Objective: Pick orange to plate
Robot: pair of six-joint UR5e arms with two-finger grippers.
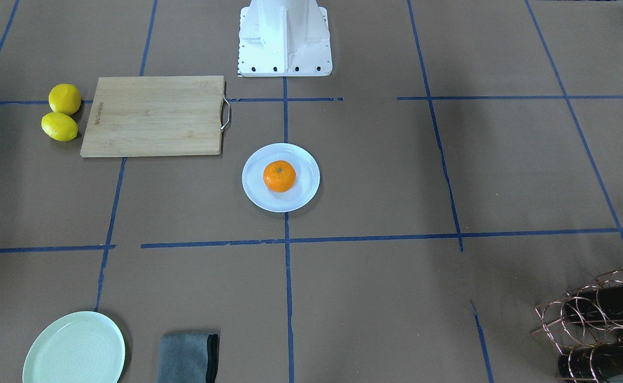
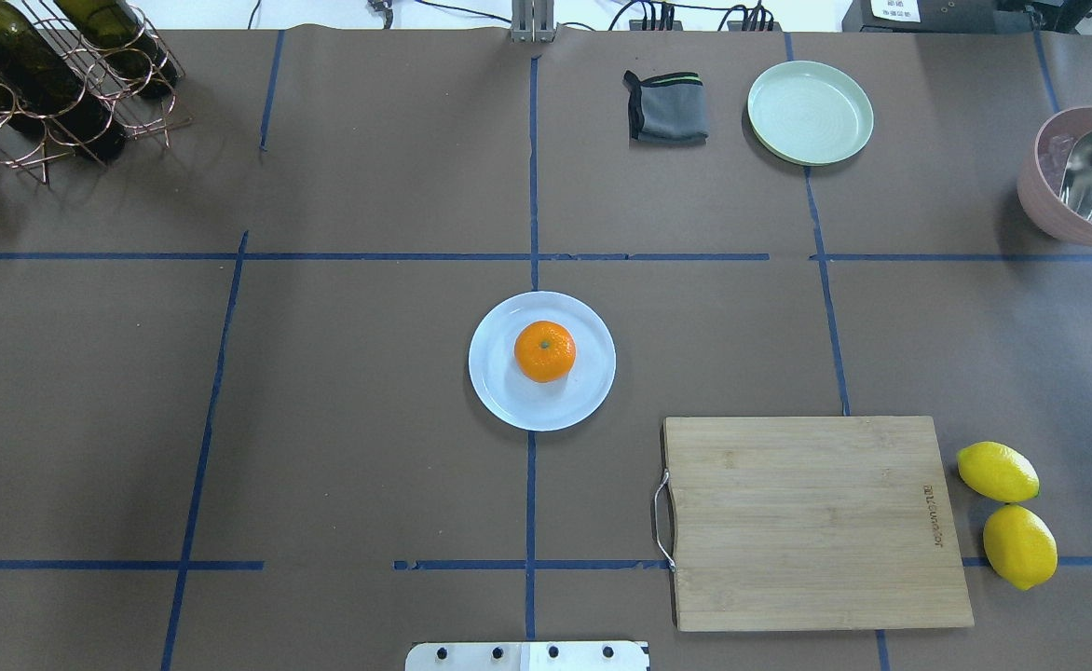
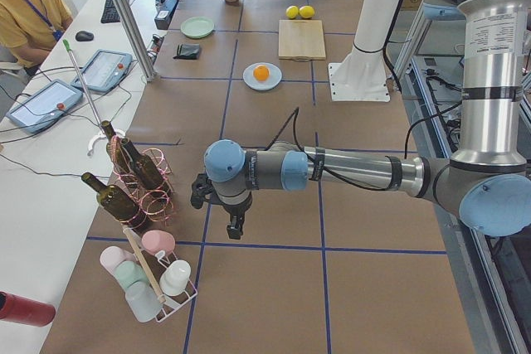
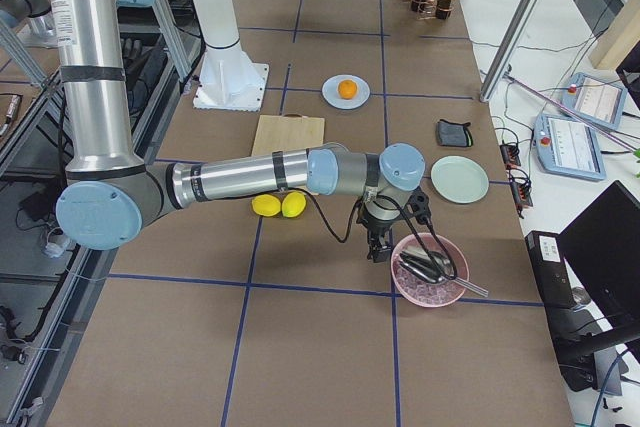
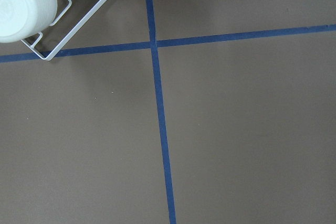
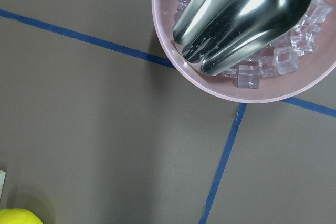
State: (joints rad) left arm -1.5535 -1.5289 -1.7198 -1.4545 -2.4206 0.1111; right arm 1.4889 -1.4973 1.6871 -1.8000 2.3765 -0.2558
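One orange [image 2: 544, 351] lies on the plate [image 2: 511, 403], table [image 2: 369, 438] seemingly paper-covered, blue-taped.

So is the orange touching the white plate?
Touching. The overhead view shows the orange resting on the plate, inside its rim near the centre.
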